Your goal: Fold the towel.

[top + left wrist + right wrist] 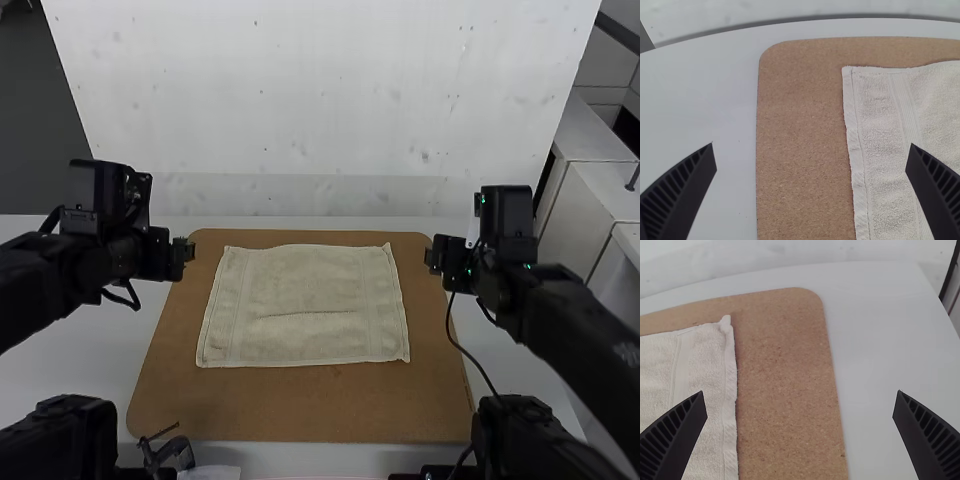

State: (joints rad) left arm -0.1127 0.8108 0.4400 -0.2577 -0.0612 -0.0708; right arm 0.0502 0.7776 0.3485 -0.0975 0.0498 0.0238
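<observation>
The cream towel (pixel 305 290) lies spread on a brown board, with a slight wrinkle across its middle and its far right corner a little raised. My left gripper (pixel 188 250) is above the board's left edge, beside the towel. My right gripper (pixel 432 254) is over the board's right edge, just off the towel's far right corner. In the left wrist view, the left gripper (pixel 811 162) stands wide open near the towel (pixel 885 140). The right wrist view has the right gripper (pixel 800 407) wide open too, near the towel's side edge (pixel 729 390); neither holds cloth.
The brown board (pixel 300 405) rests on a white table (pixel 540 370). A white panel (pixel 320 100) rises behind the table. A dark cable (pixel 468 355) hangs from the right arm, and a small black object (pixel 168 452) sits at the near left.
</observation>
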